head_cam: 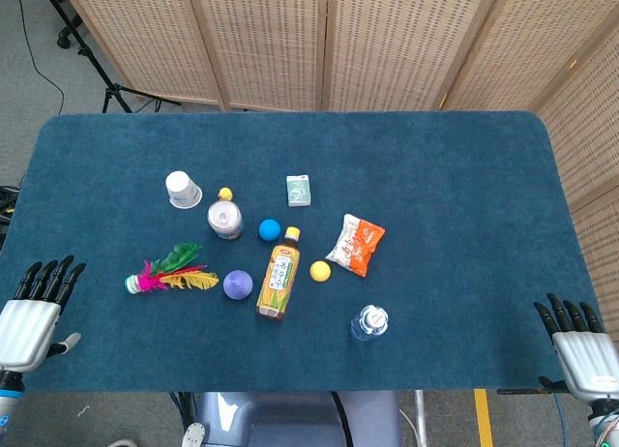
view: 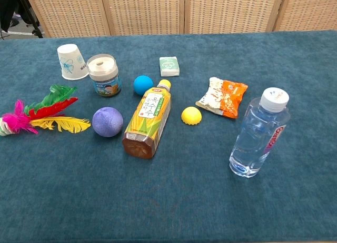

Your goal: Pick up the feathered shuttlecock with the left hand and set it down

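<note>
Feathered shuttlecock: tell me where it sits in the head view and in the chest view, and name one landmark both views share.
Head view: the feathered shuttlecock lies left of centre on the blue table, feathers pointing right, to the right of the left hand.
Chest view: it lies at the far left edge, its base partly cut off.
Shared landmark: the purple ball, just beyond the yellow feather tip in both.

Feathered shuttlecock (head_cam: 169, 273) shows green, red, yellow, pink (magenta tuft); purple ball (head_cam: 237, 284), blue ball (head_cam: 269, 229), teal table (head_cam: 464, 176).
</note>
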